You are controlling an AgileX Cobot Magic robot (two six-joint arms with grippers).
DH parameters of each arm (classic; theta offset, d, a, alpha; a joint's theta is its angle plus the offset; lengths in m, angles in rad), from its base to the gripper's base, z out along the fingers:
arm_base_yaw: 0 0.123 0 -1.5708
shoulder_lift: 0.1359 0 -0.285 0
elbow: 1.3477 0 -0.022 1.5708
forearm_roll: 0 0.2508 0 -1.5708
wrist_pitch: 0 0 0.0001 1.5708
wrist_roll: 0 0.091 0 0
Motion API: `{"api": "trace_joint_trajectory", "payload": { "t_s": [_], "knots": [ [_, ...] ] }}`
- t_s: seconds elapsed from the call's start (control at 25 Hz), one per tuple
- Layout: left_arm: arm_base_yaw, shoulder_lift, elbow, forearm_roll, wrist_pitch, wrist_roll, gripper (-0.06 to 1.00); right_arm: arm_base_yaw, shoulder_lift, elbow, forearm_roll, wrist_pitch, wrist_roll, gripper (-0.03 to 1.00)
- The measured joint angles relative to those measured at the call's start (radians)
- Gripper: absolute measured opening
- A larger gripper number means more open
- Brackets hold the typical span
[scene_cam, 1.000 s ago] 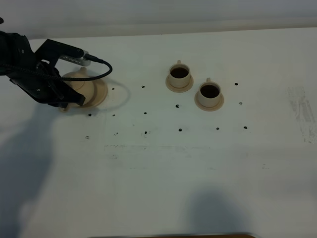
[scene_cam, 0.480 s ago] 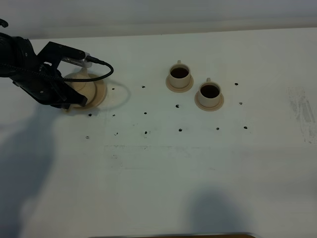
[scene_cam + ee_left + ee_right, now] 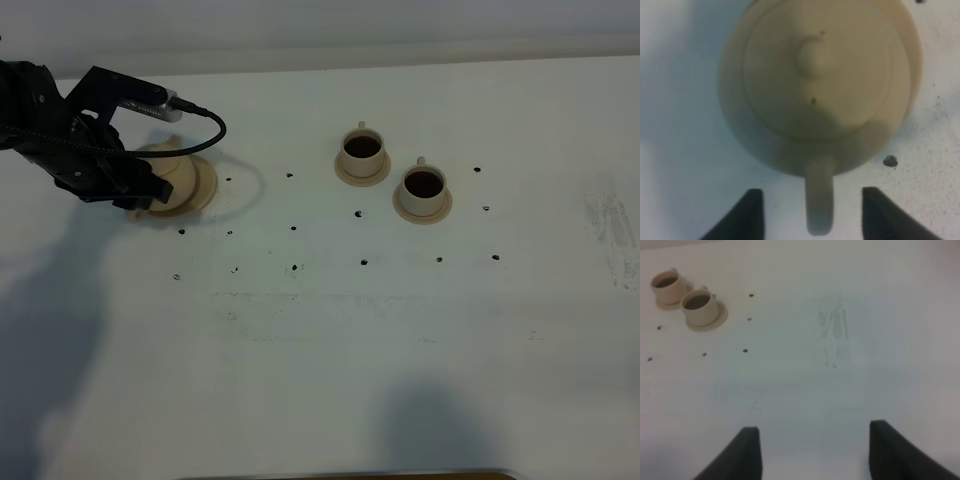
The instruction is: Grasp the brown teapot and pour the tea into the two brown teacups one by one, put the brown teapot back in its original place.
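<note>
One brown teapot, squat, glazed ceramic, knobbed lid, loop handle. Location: on its wide saucer at the far left of the table, well apart from the cups. You can see in the left wrist view that the handle points straight into the gap of the left gripper, whose fingers stand spread on either side of it and touch nothing; the pot sits free.

Handling, as a judgement: rigid and breakable, likely smooth and somewhat slippery under the pads. The round body looks too wide to take (leave it alone); the handle is your one sensible hold, pinched across its flat sides. The lid merely rests, so keep any tilt modest.

Two brown teacups, matching, each on a small saucer: the farther one and the nearer one, just beside each other right of centre. Both show dark liquid inside, so pouring appears done and the pot appears returned.

One right gripper, jaws parted, holding nothing, over bare table with the cups far off in its view.
</note>
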Motion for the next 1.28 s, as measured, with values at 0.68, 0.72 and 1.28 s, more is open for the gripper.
{"api": "trace_joint_trajectory", "payload": {
  "t_s": [0.68, 0.72, 1.28],
  "knots": [
    [0.199, -0.25, 0.0, 0.076, 0.092, -0.06, 0.53, 0.0, 0.0, 0.0, 0.001, 0.0, 0.0, 0.49],
    [0.218, -0.279, 0.0, 0.083, 0.11, -0.07, 0.53, 0.0, 0.0, 0.0, 0.001, 0.0, 0.0, 0.49],
    [0.319, -0.907, 0.367, -0.05, 0.252, -0.057, 0.53, 0.0, 0.0, 0.0, 0.001, 0.0, 0.0, 0.49]
  ]
}}
